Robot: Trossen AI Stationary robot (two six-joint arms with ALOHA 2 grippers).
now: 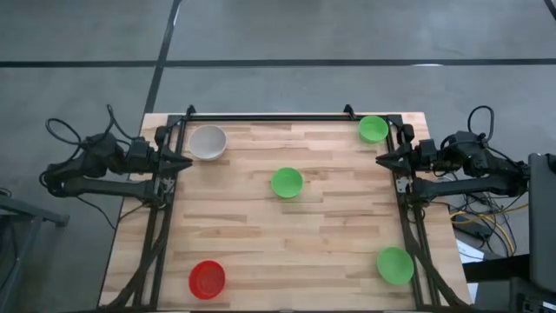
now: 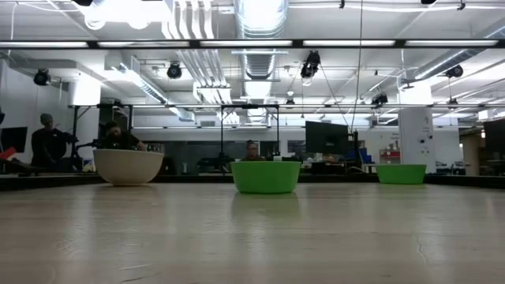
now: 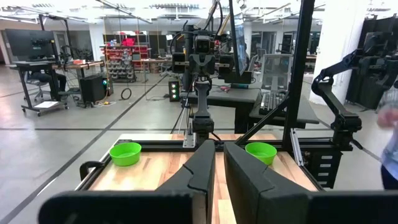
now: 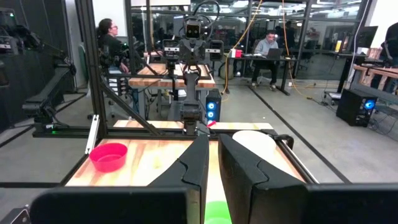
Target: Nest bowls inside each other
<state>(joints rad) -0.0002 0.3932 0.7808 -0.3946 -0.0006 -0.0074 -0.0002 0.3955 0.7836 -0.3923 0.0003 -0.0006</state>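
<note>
Five small round plastic bowls stand upright and separate on the wooden table, none nested. The whitish-grey plastic bowl [image 1: 208,143] sits near the far left corner. One bright green plastic bowl [image 1: 373,129] sits near the far right corner, a second green bowl [image 1: 287,183] near the table's centre, a third green bowl [image 1: 395,265] near the front right. The red plastic bowl [image 1: 207,279] sits at the front left.

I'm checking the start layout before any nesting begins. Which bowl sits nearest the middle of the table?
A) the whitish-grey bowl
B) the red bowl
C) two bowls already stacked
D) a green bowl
D: in the high view a green bowl sits alone near the table's centre, while the red bowl and whitish-grey bowl lie toward the left side.
</note>
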